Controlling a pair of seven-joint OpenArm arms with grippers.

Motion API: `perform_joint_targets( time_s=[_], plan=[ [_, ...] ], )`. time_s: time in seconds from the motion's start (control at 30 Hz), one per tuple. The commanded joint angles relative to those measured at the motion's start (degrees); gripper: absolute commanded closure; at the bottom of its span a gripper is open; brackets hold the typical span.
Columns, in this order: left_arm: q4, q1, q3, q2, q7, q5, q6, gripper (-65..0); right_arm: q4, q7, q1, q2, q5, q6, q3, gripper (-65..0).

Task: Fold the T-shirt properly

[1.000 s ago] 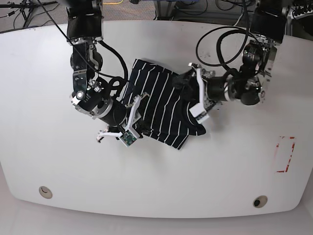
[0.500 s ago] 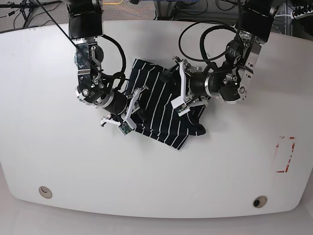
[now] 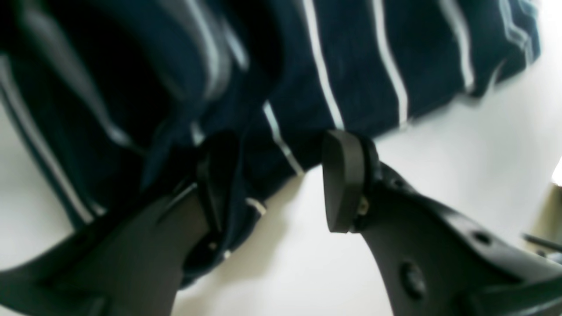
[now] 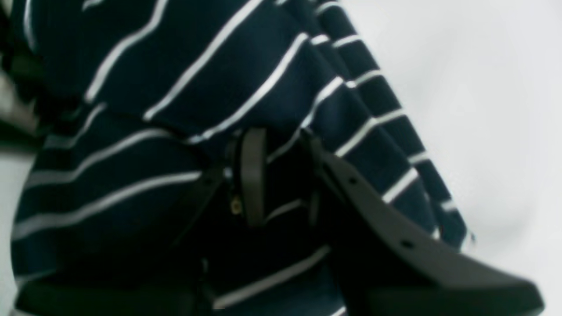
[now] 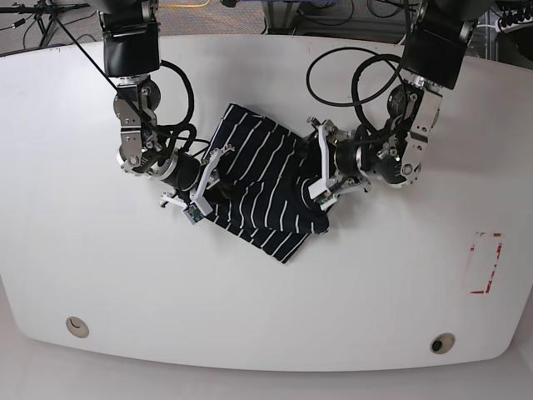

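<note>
The T-shirt (image 5: 262, 179), black with thin white stripes, lies bunched in the middle of the white table (image 5: 375, 275). In the base view my right gripper (image 5: 213, 172) is at its left edge. The right wrist view shows the right gripper (image 4: 281, 140) pinched on a fold of the T-shirt (image 4: 175, 66), with cloth between the fingers (image 4: 252, 175). My left gripper (image 5: 320, 172) is at the shirt's right side. Seen from the left wrist, the left gripper (image 3: 279, 145) stands open, and the edge of the T-shirt (image 3: 351, 57) hangs into the gap against one finger (image 3: 215, 175).
A red rectangle outline (image 5: 485, 262) is marked near the table's right edge. Two round holes (image 5: 77, 326) (image 5: 442, 342) sit near the front edge. Black cables (image 5: 358, 75) loop from the arm on the right of the base view, above the table's far side.
Both grippers have moved down and closer together. The shirt has been dragged left and bunched narrower between them.
</note>
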Motion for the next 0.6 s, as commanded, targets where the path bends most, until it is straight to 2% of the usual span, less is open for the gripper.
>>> perform_joint_targets(
  time_s=[0.0, 0.27, 0.57],
  plan=[
    [-3.1, -1.4, 0.0, -0.4, -0.2, 5.2, 1.1, -29.9, 2.1, -0.3, -0.8, 0.4, -0.1, 0.4, 0.9, -12.4],
    [-2.6, -5.6, 0.9, -0.6, -0.3, 5.0, 1.1, -29.9, 6.5, -0.4, -6.7, -0.4, -0.2, 0.4, 1.7, -12.4],
    [-2.8, -11.5, 0.7, -0.7, -0.3, 5.5, 1.1, -29.9, 13.8, -2.7, -11.9, -5.0, -0.7, 0.4, 1.8, -12.4]
  ],
)
